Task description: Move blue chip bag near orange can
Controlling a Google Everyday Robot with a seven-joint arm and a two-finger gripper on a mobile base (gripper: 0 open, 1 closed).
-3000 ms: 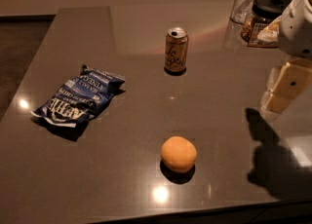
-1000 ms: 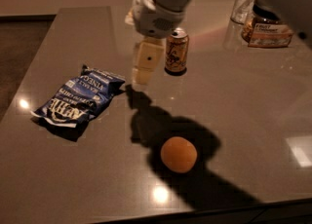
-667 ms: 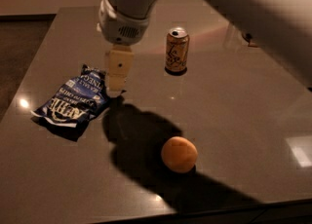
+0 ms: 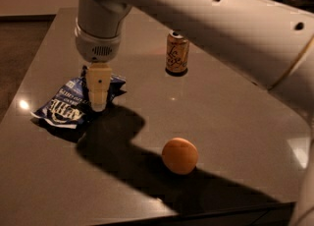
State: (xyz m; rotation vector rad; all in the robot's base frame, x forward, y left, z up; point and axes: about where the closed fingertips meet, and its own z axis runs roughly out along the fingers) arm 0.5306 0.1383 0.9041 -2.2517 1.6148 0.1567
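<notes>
- Dark grey table [image 4: 235,122]: the task's things are all carried on its glossy top.
- White arm [image 4: 206,18]: it is reached across from the right, so a broad shadow is thrown over the table's middle.
- Blue chip bag [image 4: 64,107]: it is laid flat and crinkled at the left, well apart from the can, so the move is judged not yet made.
- Tan gripper [image 4: 98,103]: it is pointed down at a slant over the bag's right end, probably for a top grasp. It is set fully open, but whether foil is touched cannot be told.
- Orange can [image 4: 177,52]: it is stood upright towards the back, as the target.
- Round orange fruit [image 4: 180,155]: it is left near the front edge, off the direct line.
</notes>
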